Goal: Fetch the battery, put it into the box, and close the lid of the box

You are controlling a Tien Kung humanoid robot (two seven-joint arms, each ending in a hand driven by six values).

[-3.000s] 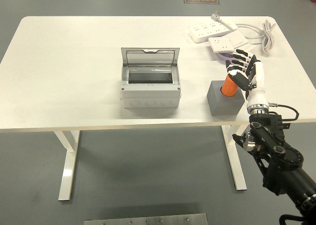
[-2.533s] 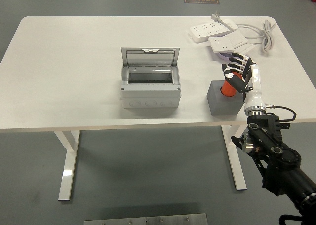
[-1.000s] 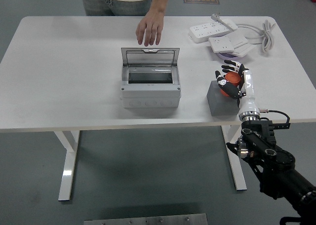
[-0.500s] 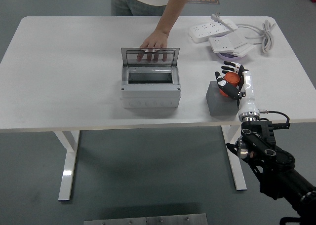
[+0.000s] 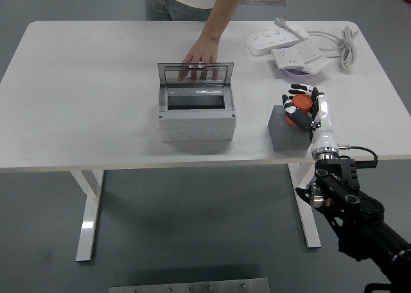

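Note:
An orange battery [image 5: 299, 106] stands in a grey block holder [image 5: 287, 130] at the table's right. My right hand [image 5: 300, 108] has its black fingers partly closed around the battery, with the white forearm running down to the table's near edge. The grey box [image 5: 196, 112] sits mid-table with its clear lid [image 5: 196, 72] standing open at the back. A person's hand [image 5: 200, 56] rests on the table behind the lid, seen partly through it. My left arm is out of view.
Two white power strips [image 5: 282, 41] with a coiled cable [image 5: 344, 42] lie at the back right. A purple-rimmed object [image 5: 300, 72] shows just in front of them. The person stands at the far edge, above the box.
My right hand went from spread over the battery to partly closed around it and pulled slightly nearer. A person came to the far side and laid a hand behind the open lid.

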